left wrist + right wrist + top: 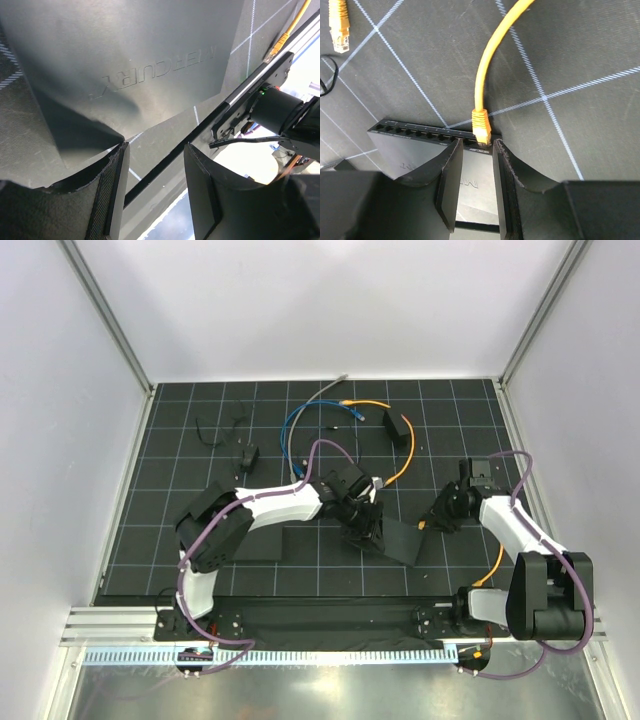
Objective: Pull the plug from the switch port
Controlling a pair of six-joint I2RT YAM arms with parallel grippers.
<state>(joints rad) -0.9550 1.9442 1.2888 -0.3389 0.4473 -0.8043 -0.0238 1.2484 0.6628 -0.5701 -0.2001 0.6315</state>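
The switch (400,540) is a small black box marked MERCURY, with a row of ports along one edge (415,134). The orange plug (481,129) sits in the end port, and its thin orange cable (485,65) curves up and away. My right gripper (476,145) is open over the switch's top, its fingertips just behind the plug, one on each side, not touching it. In the top view it (437,520) is at the switch's right edge. My left gripper (156,146) is open and empty at the switch's (150,60) other side, and shows in the top view (365,528).
A loose orange plug (339,30) lies on the gridded mat. A second black box (397,427), an orange cable (375,403), a blue cable (297,422) and a grey cable (325,392) lie at the back. A tiny black block (248,455) with thin wires is at left.
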